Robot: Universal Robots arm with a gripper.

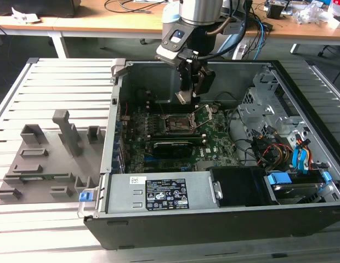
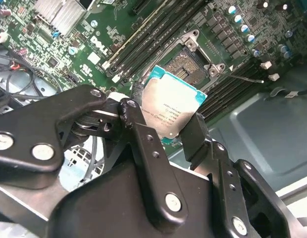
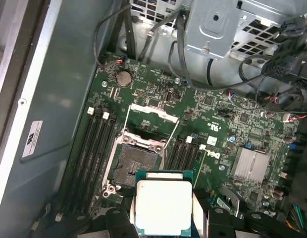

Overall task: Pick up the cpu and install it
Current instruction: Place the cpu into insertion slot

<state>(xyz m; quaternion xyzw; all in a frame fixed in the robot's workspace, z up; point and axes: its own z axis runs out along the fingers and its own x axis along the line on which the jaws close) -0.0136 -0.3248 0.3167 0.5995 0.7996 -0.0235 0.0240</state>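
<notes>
My gripper point(image 1: 185, 96) hangs inside the open computer case point(image 1: 175, 224), above the motherboard. It is shut on the cpu point(image 2: 171, 109), a small square chip with a silver-grey top and a teal rim, held by two opposite edges between the black fingers point(image 2: 138, 124). In the first wrist view the cpu point(image 3: 163, 207) hovers just short of the open dark socket point(image 3: 136, 162), whose metal frame and lever stand raised. In the exterior view the socket point(image 1: 178, 124) lies below the gripper and slightly nearer the camera.
Memory slots point(image 3: 94, 144) flank the socket. Cable bundles point(image 1: 268, 148) and a metal drive cage point(image 1: 258, 101) fill the case on the exterior view's right. A grey slotted tray point(image 1: 49, 159) lies on the table at the exterior view's left.
</notes>
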